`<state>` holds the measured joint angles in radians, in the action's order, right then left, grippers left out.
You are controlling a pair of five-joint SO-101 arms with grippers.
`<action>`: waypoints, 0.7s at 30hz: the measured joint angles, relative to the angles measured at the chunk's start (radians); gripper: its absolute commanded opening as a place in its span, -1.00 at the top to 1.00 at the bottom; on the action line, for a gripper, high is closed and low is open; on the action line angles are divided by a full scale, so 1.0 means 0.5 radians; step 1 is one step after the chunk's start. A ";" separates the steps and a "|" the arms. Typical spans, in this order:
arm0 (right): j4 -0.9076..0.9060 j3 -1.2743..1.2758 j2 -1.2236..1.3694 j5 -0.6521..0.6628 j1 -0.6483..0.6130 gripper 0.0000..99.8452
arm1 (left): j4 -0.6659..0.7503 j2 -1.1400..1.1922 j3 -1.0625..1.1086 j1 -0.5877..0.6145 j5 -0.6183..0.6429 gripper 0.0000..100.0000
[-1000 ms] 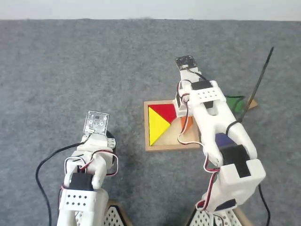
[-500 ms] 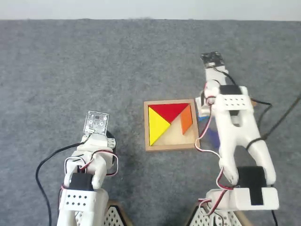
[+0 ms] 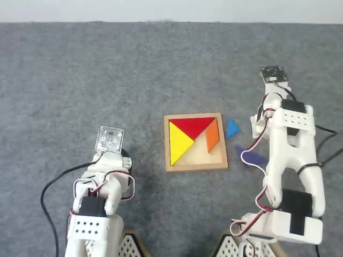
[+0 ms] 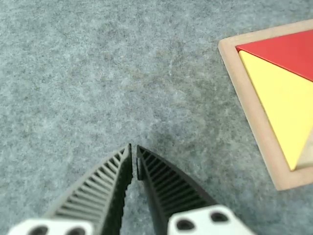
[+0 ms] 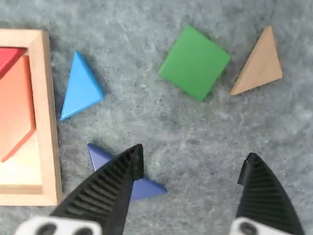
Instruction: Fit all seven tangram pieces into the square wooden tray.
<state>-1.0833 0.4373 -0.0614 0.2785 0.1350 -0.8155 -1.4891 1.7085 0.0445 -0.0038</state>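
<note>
the high view looks down on a grey table (image 3: 107,80). the square wooden tray (image 3: 195,168) lies near the middle of the frame, a bit to the right. three pieces lie flat inside it: a red triangle (image 3: 192,126) along the top edge, a yellow triangle (image 3: 179,142) along the left edge, and an orange piece (image 3: 213,135) by the right edge. the lower right part of the tray is bare wood. just right of the tray lies a light blue triangle (image 3: 232,128). below it a dark blue piece (image 3: 252,157) peeks out beside the right arm (image 3: 289,155), which stands down the right side of the frame. the left arm (image 3: 102,198) is at the lower left, well apart from the tray.

the right wrist view gives a closer look at the loose pieces. a green square (image 5: 194,62) and a tan triangle (image 5: 259,63) lie near each other on the table. the light blue triangle sits just beside the tray's rim. the right gripper (image 5: 194,155) is spread wide with nothing in it, and one finger (image 5: 120,178) covers part of the dark blue piece.

the left wrist view shows the left side of the tray with red and yellow in it. the left gripper (image 4: 133,149) is closed tight on nothing, tips together over bare table.
</note>
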 measured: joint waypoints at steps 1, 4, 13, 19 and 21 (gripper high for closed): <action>0.000 0.000 0.000 0.006 0.006 0.44 | 0.000 0.000 0.000 0.000 0.000 0.97; -0.006 -0.061 0.006 0.009 0.015 0.46 | 0.000 0.000 0.000 0.000 0.000 0.97; -0.055 -0.580 0.525 -0.049 0.163 0.45 | 0.000 0.000 0.000 0.000 0.000 0.97; -0.169 -0.884 0.841 -0.049 0.160 0.45 | 0.000 0.000 0.000 0.000 0.000 0.97; -0.169 -0.961 0.918 -0.046 0.166 0.45 | 0.000 0.000 0.000 0.000 0.000 0.97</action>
<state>-1.1676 -0.0430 0.3974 0.2555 0.2179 -0.8155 -1.4891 1.7085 0.0445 -0.0038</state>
